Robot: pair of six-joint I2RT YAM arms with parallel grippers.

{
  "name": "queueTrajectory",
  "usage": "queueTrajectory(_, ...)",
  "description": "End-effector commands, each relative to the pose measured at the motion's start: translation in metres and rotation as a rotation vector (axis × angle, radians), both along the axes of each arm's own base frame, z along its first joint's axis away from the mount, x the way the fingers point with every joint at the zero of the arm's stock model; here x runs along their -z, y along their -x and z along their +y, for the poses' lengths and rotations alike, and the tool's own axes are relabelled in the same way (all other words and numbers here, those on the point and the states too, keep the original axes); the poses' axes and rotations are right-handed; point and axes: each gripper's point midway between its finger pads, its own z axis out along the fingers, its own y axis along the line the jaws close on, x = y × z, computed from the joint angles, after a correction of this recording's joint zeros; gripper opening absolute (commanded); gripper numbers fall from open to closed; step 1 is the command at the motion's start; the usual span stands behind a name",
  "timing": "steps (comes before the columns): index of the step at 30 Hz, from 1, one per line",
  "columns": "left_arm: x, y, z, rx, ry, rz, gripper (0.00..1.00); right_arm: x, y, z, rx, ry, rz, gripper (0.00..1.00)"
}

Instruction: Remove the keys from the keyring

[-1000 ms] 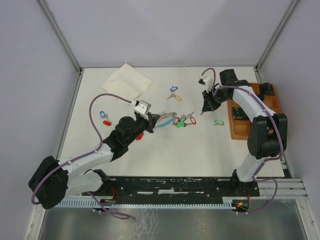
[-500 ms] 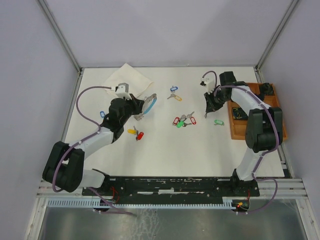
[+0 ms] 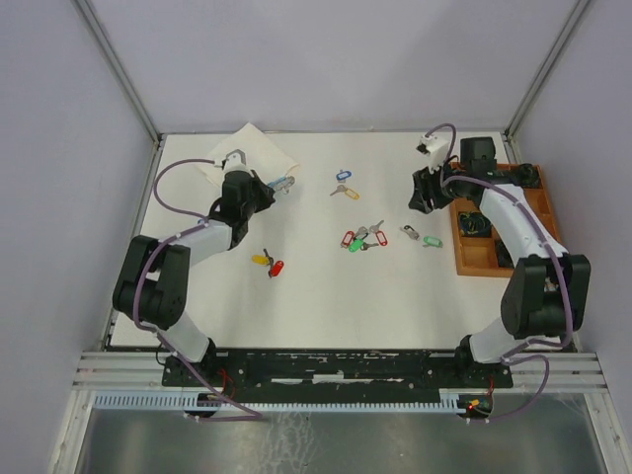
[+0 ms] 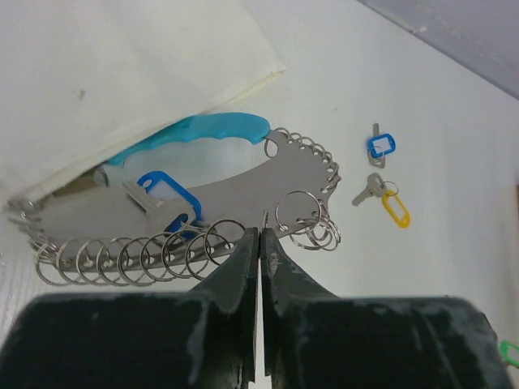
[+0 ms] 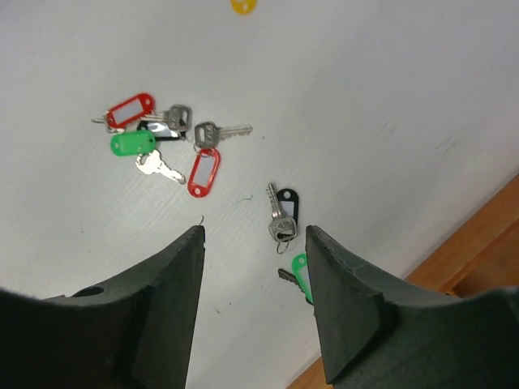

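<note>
My left gripper (image 4: 259, 237) pinches the keyring (image 4: 268, 174), I think. I'd lay it down and let go while my right gripper (image 5: 255, 232) — jaws apart — stays away from it.

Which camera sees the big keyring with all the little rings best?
The left wrist view: the keyring fills it, showing its blue handle, small rings and one blue-tagged key. The top view shows it only as a tiny shape by the cloth. The right wrist view misses it.
</note>
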Motion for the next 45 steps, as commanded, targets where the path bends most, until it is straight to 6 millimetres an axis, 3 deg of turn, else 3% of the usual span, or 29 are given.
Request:
queueTrajectory(1,0.004,-0.017,0.005,-0.050,0.018,0.048,0.09,-0.070,0.003,0.019,-0.068,-0.119,-0.205,0.62)
queueTrajectory(5,-0.006,-0.008,-0.018,0.079,0.071,0.046,0.31,-0.091,0.015,0.027,-0.098,-0.168,-0.251,0.64)
queueTrajectory(10,-0.032,0.015,-0.021,0.140,0.090,-0.010,0.54,-0.105,0.025,0.034,-0.141,-0.200,-0.267,0.65)
queueTrajectory(16,-0.106,0.061,-0.021,0.230,0.117,-0.203,0.67,-0.139,0.044,0.040,-0.214,-0.220,-0.333,0.74)
queueTrajectory(20,-0.169,0.098,-0.019,0.276,0.178,-0.368,0.89,-0.176,0.052,0.031,-0.171,-0.189,-0.447,0.96)
queueTrajectory(22,-0.199,0.116,-0.012,0.265,0.209,-0.437,0.99,-0.195,0.048,0.024,-0.065,-0.211,-0.445,1.00)
queueTrajectory(25,-0.240,0.144,-0.003,0.256,0.231,-0.526,0.99,-0.223,0.040,0.011,0.117,-0.260,-0.431,1.00)
queueTrajectory(28,-0.271,0.166,0.002,0.271,0.216,-0.586,0.99,-0.250,0.050,0.014,0.111,-0.305,-0.454,1.00)
queueTrajectory(32,-0.288,0.183,0.005,0.300,0.169,-0.588,0.99,-0.273,0.060,0.018,0.088,-0.335,-0.493,1.00)
queueTrajectory(37,-0.301,0.196,0.004,0.332,0.135,-0.597,0.99,-0.296,0.063,0.012,0.211,-0.407,-0.490,1.00)
queueTrajectory(45,-0.304,0.208,0.003,0.363,0.131,-0.598,0.99,-0.314,0.080,0.010,0.248,-0.450,-0.486,1.00)
